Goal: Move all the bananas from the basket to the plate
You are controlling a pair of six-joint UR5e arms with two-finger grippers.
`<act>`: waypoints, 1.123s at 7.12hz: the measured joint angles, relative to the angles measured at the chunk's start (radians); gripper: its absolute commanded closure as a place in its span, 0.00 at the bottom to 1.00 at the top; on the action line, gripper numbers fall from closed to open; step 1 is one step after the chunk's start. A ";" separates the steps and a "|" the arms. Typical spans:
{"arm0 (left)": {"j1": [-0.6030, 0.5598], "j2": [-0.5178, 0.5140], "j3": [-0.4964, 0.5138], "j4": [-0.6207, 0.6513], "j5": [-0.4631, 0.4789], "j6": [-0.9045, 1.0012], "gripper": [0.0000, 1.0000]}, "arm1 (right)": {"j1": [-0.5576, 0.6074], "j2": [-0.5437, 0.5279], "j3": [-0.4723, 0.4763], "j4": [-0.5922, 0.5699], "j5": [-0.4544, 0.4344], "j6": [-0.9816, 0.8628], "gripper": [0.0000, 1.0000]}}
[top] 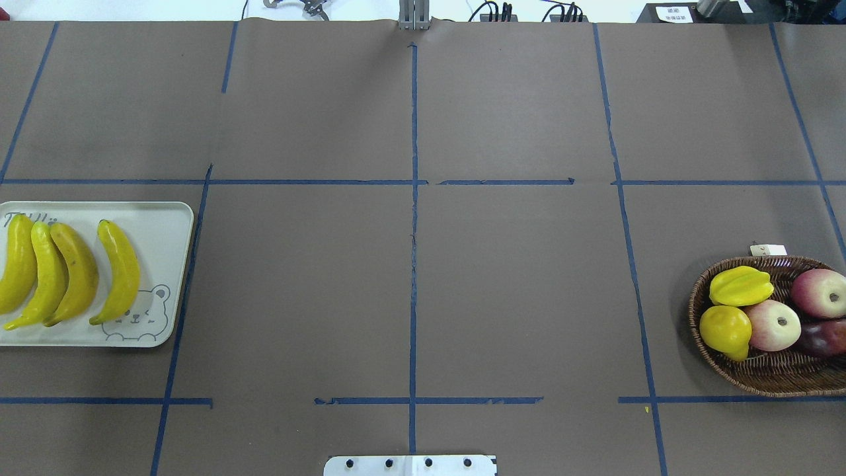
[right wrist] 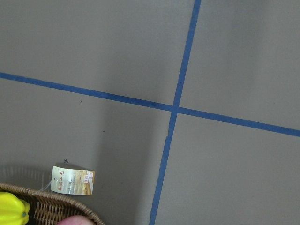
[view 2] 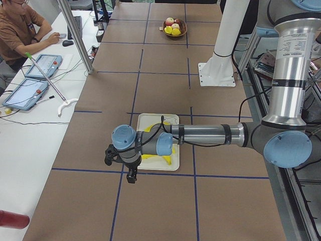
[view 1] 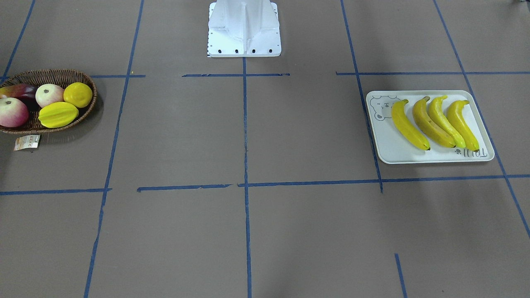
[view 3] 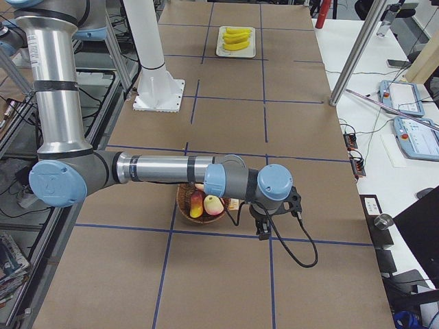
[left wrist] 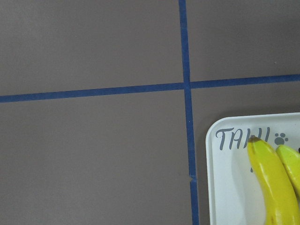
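Note:
Several yellow bananas (view 1: 430, 122) lie side by side on the pale plate (view 1: 393, 154) with the bear print; they also show in the overhead view (top: 119, 271). No banana shows in the brown wicker basket (view 1: 54, 73). My left gripper (view 2: 131, 173) hangs past the plate's outer edge; its wrist view shows the plate's corner (left wrist: 225, 187) and parts of two bananas. My right gripper (view 3: 263, 229) hangs beside the basket (view 3: 184, 205); its wrist view shows the basket's rim (right wrist: 56, 211) and paper tag (right wrist: 72, 180). Both grippers are open.
The basket holds a starfruit (top: 740, 285), a round yellow fruit (top: 725, 328), two apples (top: 773, 324) and a dark red fruit (top: 823, 337). The robot's white base (view 1: 244, 29) stands at the table's middle edge. An operator (view 2: 20, 30) sits at a side desk.

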 measured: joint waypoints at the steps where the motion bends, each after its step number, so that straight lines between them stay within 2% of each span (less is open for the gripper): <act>1: -0.003 0.001 -0.013 0.004 -0.020 -0.008 0.00 | 0.011 -0.011 0.000 0.000 0.000 0.001 0.00; 6: -0.020 0.006 -0.035 0.006 -0.036 -0.018 0.00 | 0.049 -0.042 0.005 0.002 -0.027 0.003 0.00; 8: -0.021 0.008 -0.038 0.006 -0.036 -0.018 0.00 | 0.057 -0.083 0.056 0.002 -0.038 0.079 0.00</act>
